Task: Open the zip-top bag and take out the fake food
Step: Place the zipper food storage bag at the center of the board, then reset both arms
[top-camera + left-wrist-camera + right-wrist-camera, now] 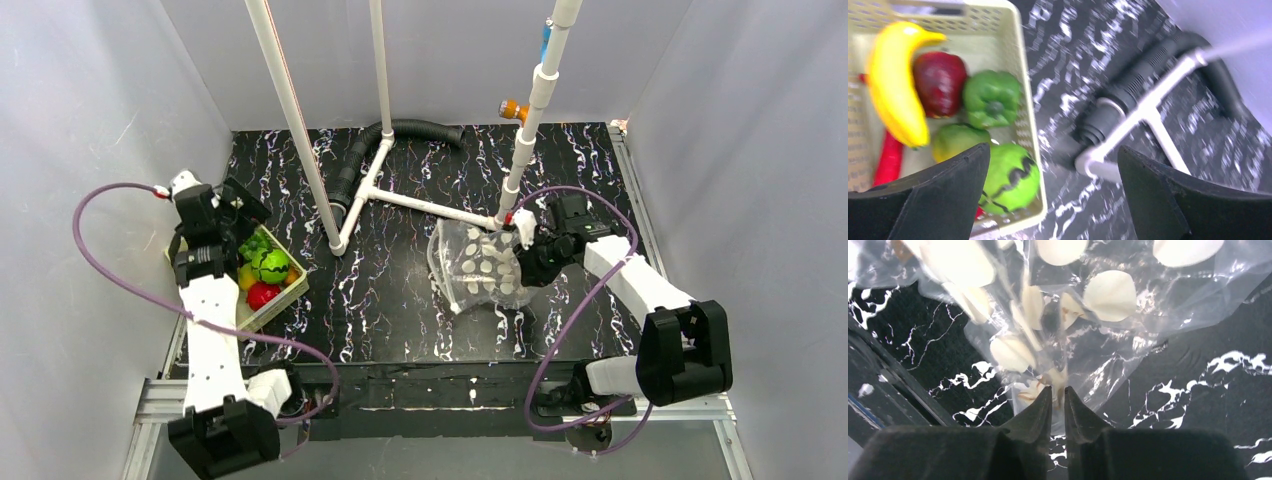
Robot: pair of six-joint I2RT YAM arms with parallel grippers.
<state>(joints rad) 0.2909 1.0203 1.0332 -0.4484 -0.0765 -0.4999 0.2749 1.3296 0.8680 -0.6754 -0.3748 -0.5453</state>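
The zip-top bag (482,265), clear with pale round dots, lies crumpled right of the table's middle; it fills the top of the right wrist view (1073,300). My right gripper (533,258) (1057,390) is at its right edge, jaws a narrow slit apart with bag film in the gap. The fake food (268,268) sits in a pale green basket (272,308) at the left: banana (895,95), dark red fruit (938,82), green pepper (993,97), striped green ball (1010,177), red chili (888,160). My left gripper (238,207) (1053,150) hangs wide open above the basket's rim (1028,125), holding nothing.
A white pipe frame (420,203) lies on the black marbled table with uprights rising behind the bag. A black corrugated hose (420,130) (1138,80) curves along the back. An orange fitting (513,108) sits on the right upright. Grey walls close in both sides.
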